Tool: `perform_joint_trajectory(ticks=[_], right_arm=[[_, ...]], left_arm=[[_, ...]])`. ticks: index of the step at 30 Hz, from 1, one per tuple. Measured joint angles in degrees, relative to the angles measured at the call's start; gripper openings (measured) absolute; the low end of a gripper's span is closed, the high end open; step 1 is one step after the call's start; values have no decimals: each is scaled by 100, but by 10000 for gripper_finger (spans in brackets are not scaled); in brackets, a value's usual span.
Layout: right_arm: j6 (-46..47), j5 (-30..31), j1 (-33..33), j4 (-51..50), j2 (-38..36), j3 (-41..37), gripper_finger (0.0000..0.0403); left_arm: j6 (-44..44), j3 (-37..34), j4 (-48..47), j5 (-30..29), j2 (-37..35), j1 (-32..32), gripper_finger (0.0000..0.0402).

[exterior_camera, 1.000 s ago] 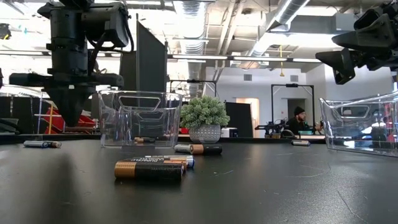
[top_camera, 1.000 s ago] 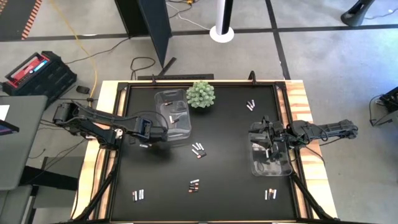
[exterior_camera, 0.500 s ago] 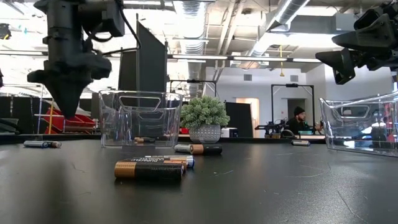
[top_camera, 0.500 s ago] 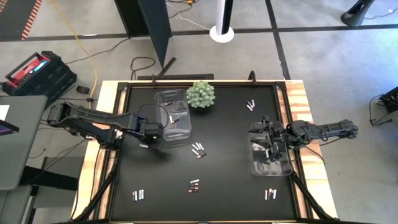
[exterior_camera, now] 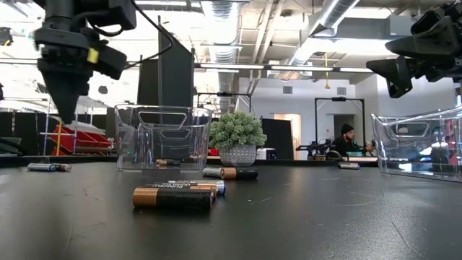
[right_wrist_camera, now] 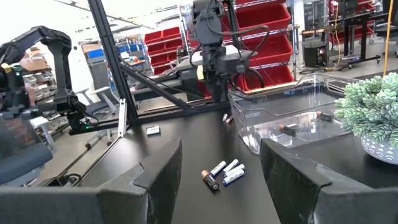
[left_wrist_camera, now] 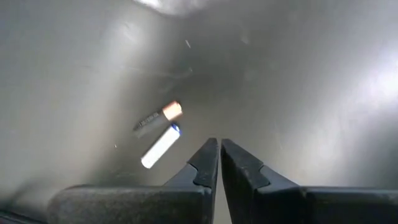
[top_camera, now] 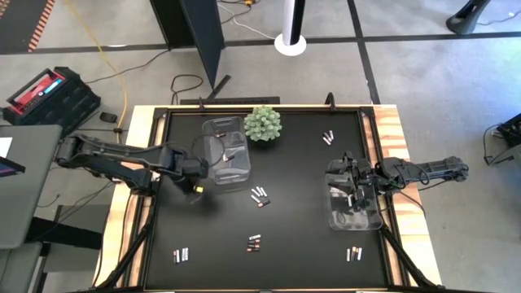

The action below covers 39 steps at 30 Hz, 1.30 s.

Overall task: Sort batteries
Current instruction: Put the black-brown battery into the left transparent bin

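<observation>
Black matte tabletop (top_camera: 293, 187) carries two clear plastic bins: left bin (top_camera: 228, 155) beside the green spiky ball plant (top_camera: 263, 124), right bin (top_camera: 354, 203) near the right edge. Left gripper (top_camera: 195, 185), fingers pressed together and empty, hangs above the table beside the left bin. Right gripper (top_camera: 352, 189), jaws spread, sits over the right bin. Small cylindrical batteries (top_camera: 260, 196) lie scattered in clusters on the tabletop, some inside both bins.

Overhead looking down, tabletop level across, two wrist close-ups
</observation>
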Motion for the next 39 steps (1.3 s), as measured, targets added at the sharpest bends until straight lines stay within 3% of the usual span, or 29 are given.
perform_joint_trajectory(ticks=[8, 12, 23, 27, 32, 39], right_arm=[[-1, 0, 0, 0, 2, 1, 235], [0, 0, 0, 0, 0, 2, 235], [-2, 0, 0, 0, 0, 1, 235], [-2, 0, 0, 0, 2, 2, 235], [-2, 0, 0, 0, 1, 0, 235], [-1, 0, 0, 0, 2, 1, 235]], left_arm=[[833, 0, -776, 188, -3, -191, 4], [1114, 0, -1156, -86, -3, -323, 1], [564, 27, -1175, -285, 96, -1161, 1], [510, 402, -1113, -656, 505, -1570, 0], [760, 924, -1116, -1659, 1048, -1668, 0], [817, 1029, -1081, -1739, 1479, -1580, 12]])
